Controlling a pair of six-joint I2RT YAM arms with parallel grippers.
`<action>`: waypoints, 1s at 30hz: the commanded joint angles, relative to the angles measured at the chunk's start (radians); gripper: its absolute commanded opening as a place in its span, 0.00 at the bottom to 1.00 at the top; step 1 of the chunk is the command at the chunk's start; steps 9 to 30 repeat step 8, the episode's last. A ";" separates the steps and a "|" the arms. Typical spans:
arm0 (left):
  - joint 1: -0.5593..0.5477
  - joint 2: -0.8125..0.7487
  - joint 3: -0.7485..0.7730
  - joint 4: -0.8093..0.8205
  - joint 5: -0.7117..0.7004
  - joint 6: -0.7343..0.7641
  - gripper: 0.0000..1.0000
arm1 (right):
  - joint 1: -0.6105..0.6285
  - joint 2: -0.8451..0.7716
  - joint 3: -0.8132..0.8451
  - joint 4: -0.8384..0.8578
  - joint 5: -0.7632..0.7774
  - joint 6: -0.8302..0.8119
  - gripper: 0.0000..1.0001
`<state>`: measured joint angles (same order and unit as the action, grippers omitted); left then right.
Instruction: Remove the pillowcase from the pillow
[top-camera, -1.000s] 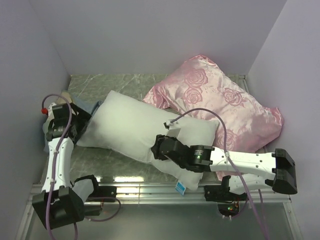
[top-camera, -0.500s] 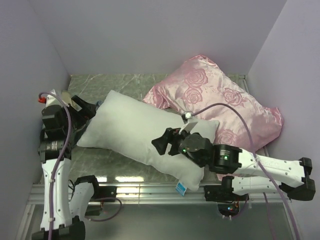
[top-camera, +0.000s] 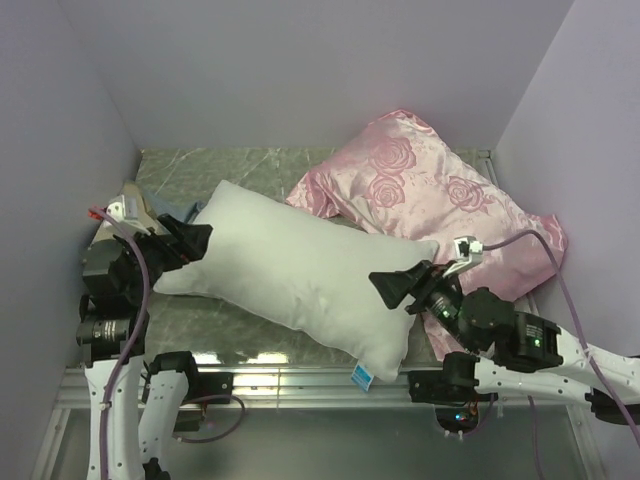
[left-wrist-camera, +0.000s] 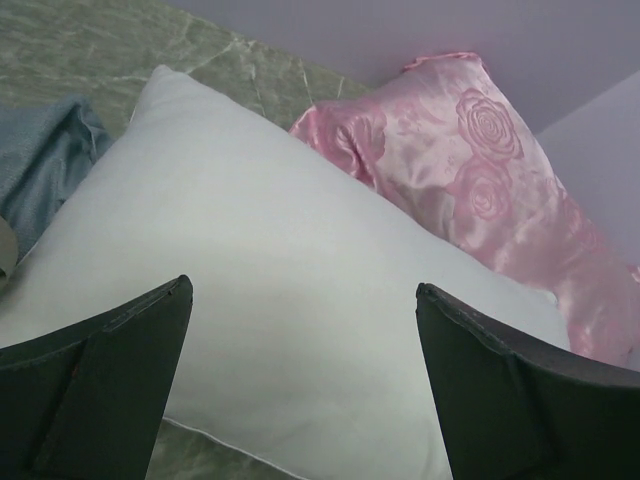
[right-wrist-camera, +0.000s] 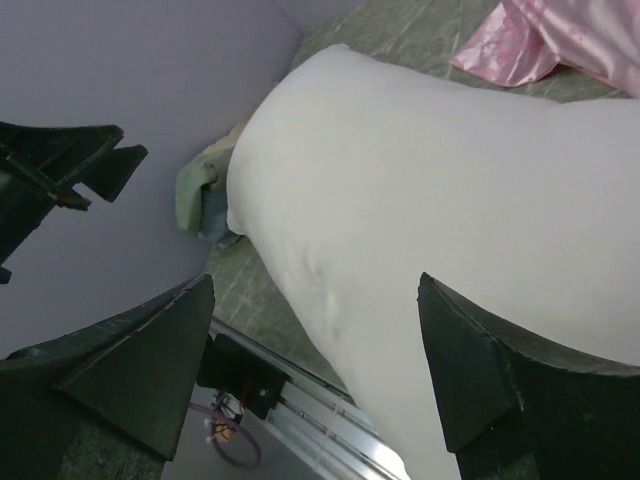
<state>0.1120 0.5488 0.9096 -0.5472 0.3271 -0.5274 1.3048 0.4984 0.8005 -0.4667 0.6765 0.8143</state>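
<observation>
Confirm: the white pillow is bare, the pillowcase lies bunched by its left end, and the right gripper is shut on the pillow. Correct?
No. The right gripper is open, jaws spread wide, holding nothing, clear of the pillow; the right wrist view shows it. The rest stands.

The plump white cloth pillow (top-camera: 300, 270) is matt; the pink rose-patterned satin cushion (top-camera: 430, 190) glossy; the green marbled tabletop (top-camera: 230, 165) polished
</observation>
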 joint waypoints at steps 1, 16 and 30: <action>-0.011 -0.015 -0.028 0.050 0.035 0.037 0.99 | 0.004 -0.067 -0.040 -0.053 0.077 0.032 0.89; -0.009 -0.016 -0.025 0.059 0.023 0.035 1.00 | 0.004 -0.092 -0.046 -0.073 0.092 0.032 0.91; -0.009 -0.016 -0.025 0.059 0.023 0.035 1.00 | 0.004 -0.092 -0.046 -0.073 0.092 0.032 0.91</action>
